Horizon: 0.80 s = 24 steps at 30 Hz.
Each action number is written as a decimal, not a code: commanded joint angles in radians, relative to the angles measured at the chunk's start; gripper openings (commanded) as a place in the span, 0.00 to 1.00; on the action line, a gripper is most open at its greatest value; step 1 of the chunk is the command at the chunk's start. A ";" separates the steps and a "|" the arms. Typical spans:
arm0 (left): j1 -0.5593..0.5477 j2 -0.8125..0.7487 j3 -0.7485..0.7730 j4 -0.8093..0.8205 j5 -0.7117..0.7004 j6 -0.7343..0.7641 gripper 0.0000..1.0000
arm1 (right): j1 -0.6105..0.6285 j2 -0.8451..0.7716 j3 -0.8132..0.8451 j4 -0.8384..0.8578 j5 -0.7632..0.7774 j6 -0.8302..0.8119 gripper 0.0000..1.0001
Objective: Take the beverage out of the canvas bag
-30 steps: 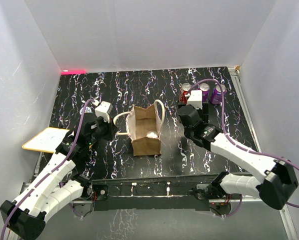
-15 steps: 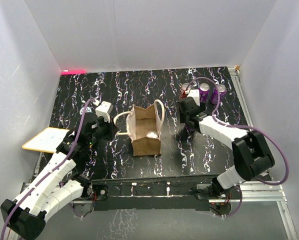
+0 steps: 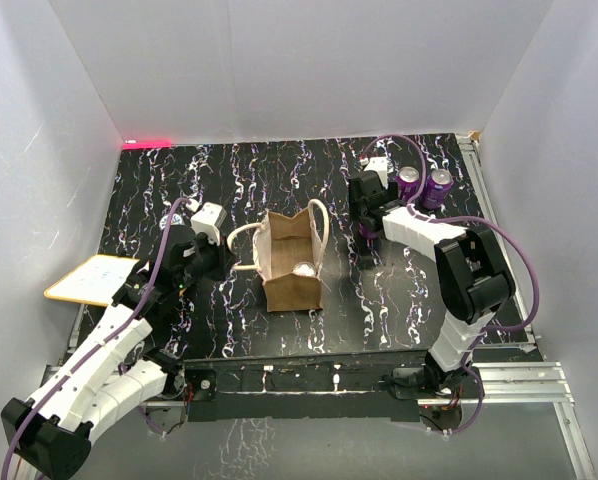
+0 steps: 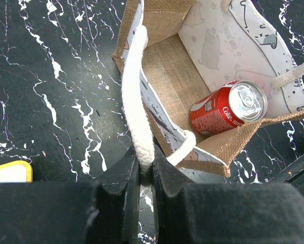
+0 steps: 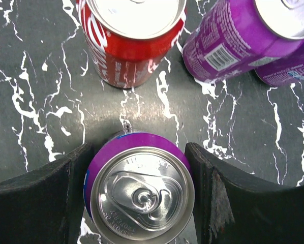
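Right arm has swung back toward the rear cans, right gripper clasping a purple can; left gripper pinches the handle of the mid-table bag, Coke inside.

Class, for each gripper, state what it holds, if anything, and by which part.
The left gripper pinches the canvas bag by one cream handle. The right gripper clasps an upright purple can by its sides.

canvas bag upright | left tool at handle | right tool near cans
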 commanded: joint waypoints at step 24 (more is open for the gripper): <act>0.007 -0.008 -0.007 0.006 0.002 0.005 0.00 | -0.005 -0.242 -0.074 -0.051 -0.078 0.065 0.99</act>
